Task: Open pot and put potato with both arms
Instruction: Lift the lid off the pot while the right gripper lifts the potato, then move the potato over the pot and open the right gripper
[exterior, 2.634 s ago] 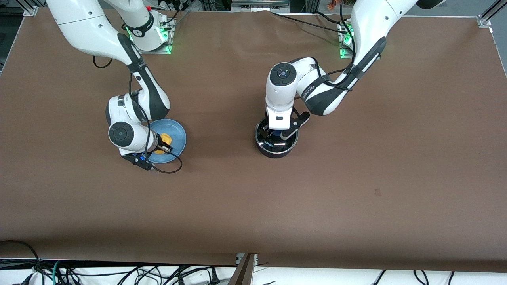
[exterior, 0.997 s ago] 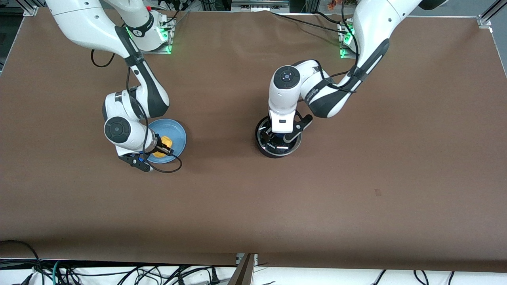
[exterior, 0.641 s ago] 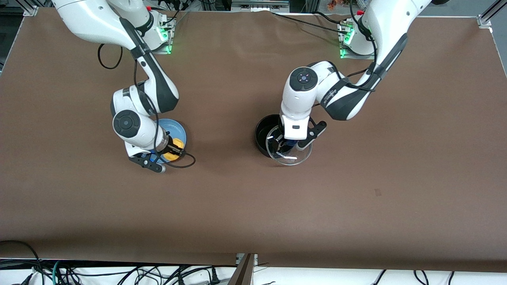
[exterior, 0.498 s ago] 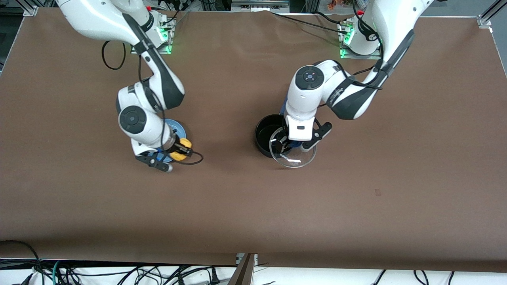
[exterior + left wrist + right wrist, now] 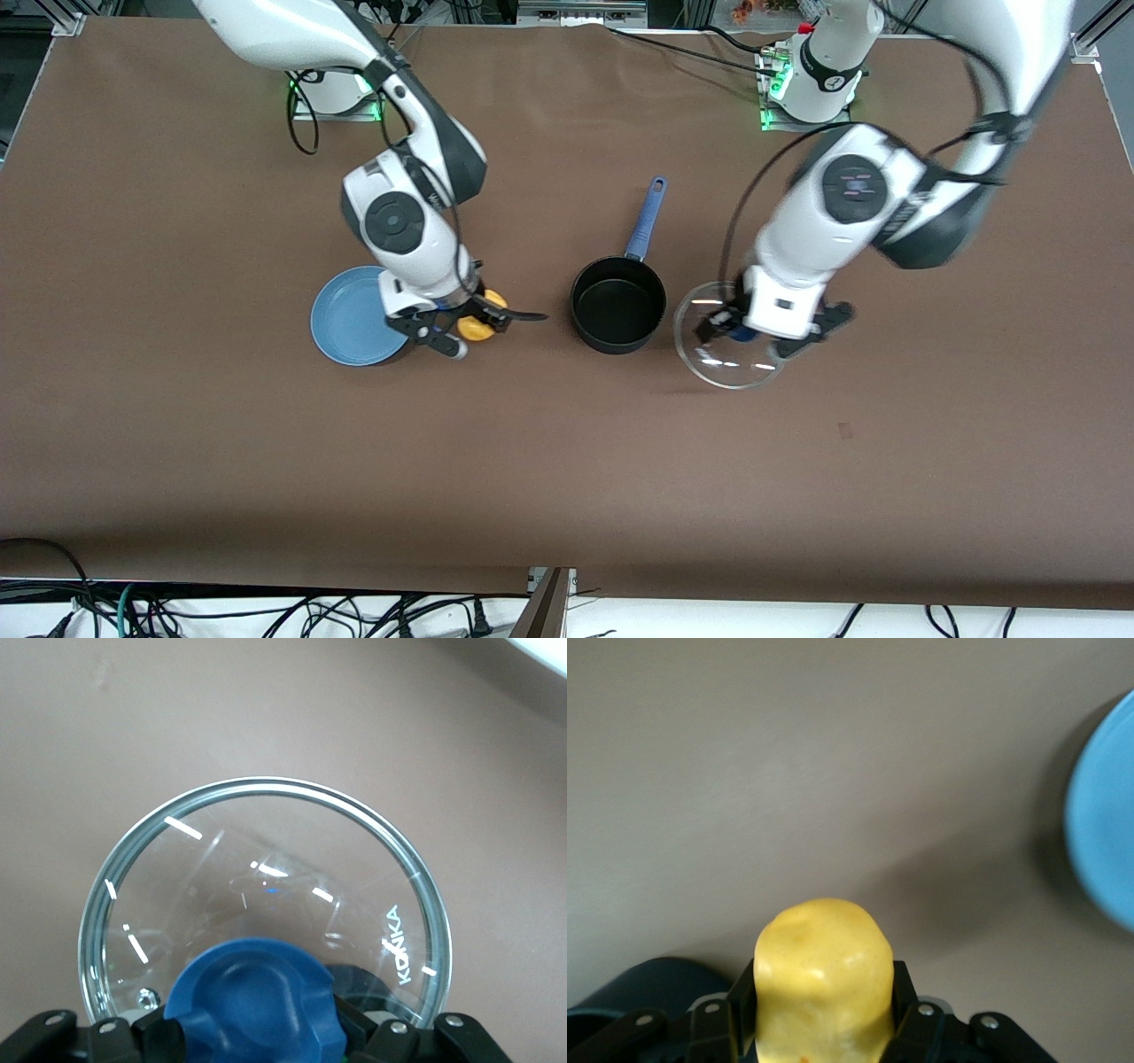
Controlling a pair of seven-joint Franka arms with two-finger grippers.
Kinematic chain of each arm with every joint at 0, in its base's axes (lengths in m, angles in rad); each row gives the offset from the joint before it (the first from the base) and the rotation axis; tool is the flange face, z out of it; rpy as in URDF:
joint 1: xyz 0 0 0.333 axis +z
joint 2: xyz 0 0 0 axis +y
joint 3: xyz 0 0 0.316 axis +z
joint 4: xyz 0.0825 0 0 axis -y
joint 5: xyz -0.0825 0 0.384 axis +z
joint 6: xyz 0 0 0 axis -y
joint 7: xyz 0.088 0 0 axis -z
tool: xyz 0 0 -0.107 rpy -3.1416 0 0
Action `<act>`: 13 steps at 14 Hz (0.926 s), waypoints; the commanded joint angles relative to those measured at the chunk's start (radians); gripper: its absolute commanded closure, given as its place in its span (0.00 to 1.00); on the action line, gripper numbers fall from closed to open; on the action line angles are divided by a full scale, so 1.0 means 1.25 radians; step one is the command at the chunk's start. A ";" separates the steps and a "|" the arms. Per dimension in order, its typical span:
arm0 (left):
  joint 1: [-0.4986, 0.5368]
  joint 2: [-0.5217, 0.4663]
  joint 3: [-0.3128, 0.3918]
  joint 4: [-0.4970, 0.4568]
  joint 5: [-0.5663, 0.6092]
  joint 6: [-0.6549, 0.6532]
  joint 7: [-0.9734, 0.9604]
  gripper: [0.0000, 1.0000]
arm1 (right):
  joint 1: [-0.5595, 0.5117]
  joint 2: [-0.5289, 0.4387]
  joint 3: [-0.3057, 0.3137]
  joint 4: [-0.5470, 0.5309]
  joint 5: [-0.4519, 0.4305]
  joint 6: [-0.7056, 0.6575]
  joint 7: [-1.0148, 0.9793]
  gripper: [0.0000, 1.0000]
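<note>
Now brown table (image 5: pixel 567 461): left jaws clamp lid (image 5: pixel 722 359), right jaws clamp potato (image 5: pixel 478 330)

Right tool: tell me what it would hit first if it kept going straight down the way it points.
Probably bare table. The right tool, shut on the potato, points down between the plate and the open pot, over neither, though depth is uncertain.

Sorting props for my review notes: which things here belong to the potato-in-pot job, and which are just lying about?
In the job:
- pot, uncovered, on the table
- glass lid, held by its blue knob in the left gripper, over the table beside the pot
- potato, held in the right gripper, between plate and pot

Lying about:
- light-blue plate, now bare
- cables at the table's edge
</note>
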 commanded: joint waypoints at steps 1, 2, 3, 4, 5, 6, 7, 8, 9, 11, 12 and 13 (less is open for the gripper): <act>0.161 -0.015 -0.083 -0.010 -0.034 -0.041 0.160 0.55 | 0.058 0.062 -0.003 0.075 0.007 0.054 0.097 0.71; 0.201 -0.015 -0.091 -0.011 -0.040 -0.048 0.217 0.54 | 0.074 0.079 -0.003 0.095 0.007 0.074 0.130 0.71; 0.230 -0.015 -0.090 -0.014 -0.041 -0.059 0.273 0.54 | 0.088 0.094 -0.002 0.117 0.007 0.089 0.167 0.71; 0.257 -0.012 -0.088 -0.022 -0.035 -0.061 0.342 0.54 | 0.106 0.109 -0.003 0.138 0.006 0.103 0.201 0.71; 0.282 -0.008 -0.081 -0.024 -0.028 -0.061 0.411 0.54 | 0.119 0.125 -0.003 0.156 0.006 0.117 0.227 0.71; 0.301 -0.006 -0.066 -0.024 -0.028 -0.060 0.460 0.54 | 0.128 0.139 -0.003 0.171 0.006 0.130 0.242 0.71; 0.313 -0.004 -0.044 -0.024 -0.026 -0.055 0.498 0.54 | 0.139 0.152 -0.003 0.184 0.006 0.148 0.254 0.71; 0.313 -0.001 -0.019 -0.024 -0.013 -0.053 0.528 0.54 | 0.155 0.165 -0.003 0.194 0.006 0.167 0.269 0.71; 0.304 0.008 -0.002 -0.025 0.028 -0.052 0.531 0.54 | 0.166 0.175 -0.003 0.195 0.004 0.181 0.283 0.70; 0.315 0.044 0.000 -0.046 0.103 -0.029 0.532 0.54 | 0.183 0.192 -0.003 0.195 0.004 0.196 0.300 0.70; 0.319 0.046 0.007 -0.060 0.106 -0.002 0.532 0.54 | 0.188 0.200 -0.003 0.195 0.006 0.197 0.300 0.70; 0.318 0.046 0.026 -0.089 0.106 0.041 0.532 0.54 | 0.193 0.209 -0.003 0.195 0.006 0.198 0.301 0.70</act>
